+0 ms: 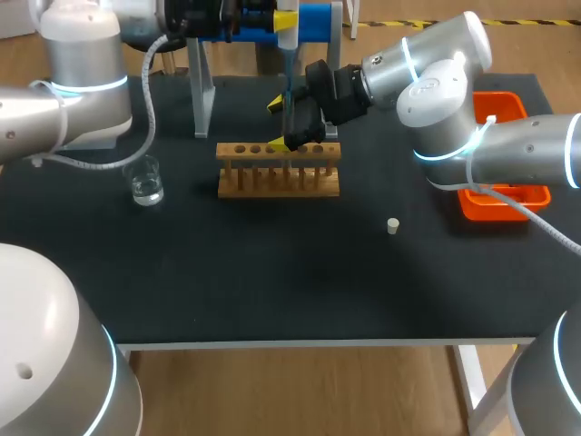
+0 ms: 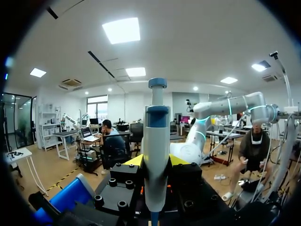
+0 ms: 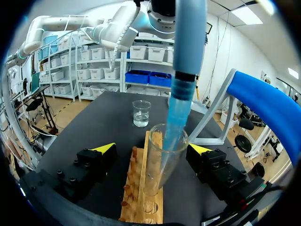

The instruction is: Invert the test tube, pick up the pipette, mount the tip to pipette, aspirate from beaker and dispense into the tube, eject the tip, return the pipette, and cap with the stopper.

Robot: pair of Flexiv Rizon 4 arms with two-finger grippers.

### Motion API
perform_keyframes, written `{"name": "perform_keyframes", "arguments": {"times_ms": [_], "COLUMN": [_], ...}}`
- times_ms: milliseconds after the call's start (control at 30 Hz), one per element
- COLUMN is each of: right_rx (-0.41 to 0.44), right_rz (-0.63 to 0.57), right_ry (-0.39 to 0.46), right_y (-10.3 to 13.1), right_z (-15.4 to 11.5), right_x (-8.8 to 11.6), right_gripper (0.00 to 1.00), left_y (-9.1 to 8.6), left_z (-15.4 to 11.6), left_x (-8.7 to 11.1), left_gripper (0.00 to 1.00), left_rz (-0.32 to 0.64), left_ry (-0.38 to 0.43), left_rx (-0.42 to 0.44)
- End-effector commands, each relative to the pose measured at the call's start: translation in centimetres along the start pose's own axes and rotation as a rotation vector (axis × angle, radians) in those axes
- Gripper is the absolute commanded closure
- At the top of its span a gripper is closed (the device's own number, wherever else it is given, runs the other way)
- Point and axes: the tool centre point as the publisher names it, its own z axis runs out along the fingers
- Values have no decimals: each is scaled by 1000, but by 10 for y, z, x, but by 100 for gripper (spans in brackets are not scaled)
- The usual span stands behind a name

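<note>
Pipette point(image 2: 156, 136): pinched upright by L gripper point(image 2: 156, 162), tip inside test tube point(image 3: 162, 155). Tube stands in wooden rack point(image 3: 141, 197), rear-centre of table point(image 1: 272, 282). R gripper point(image 3: 153, 148) spread wide either side of tube, no contact. Beaker point(image 1: 145, 182) nr left edge.

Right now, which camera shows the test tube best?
The right wrist view. The test tube sits at the rack between the right pincer fingers, its whole length clear, with the pipette tip in its mouth. In the head view that pincer mostly hides it. The left wrist view shows only the pipette, no tube.
</note>
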Motion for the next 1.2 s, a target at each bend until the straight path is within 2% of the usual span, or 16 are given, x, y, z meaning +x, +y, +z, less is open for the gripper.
{"name": "perform_keyframes", "arguments": {"times_ms": [33,1200], "right_rx": [2,2], "right_rz": [0,0], "right_ry": [1,1], "right_y": [0,0], "right_z": [0,0], "right_x": [0,0], "right_gripper": [0,0], "left_y": [1,11], "left_z": [1,0], "left_x": [0,2], "left_gripper": [100,100], "left_rz": [1,14], "left_ry": [-1,-19], "left_rx": [1,-8]}}
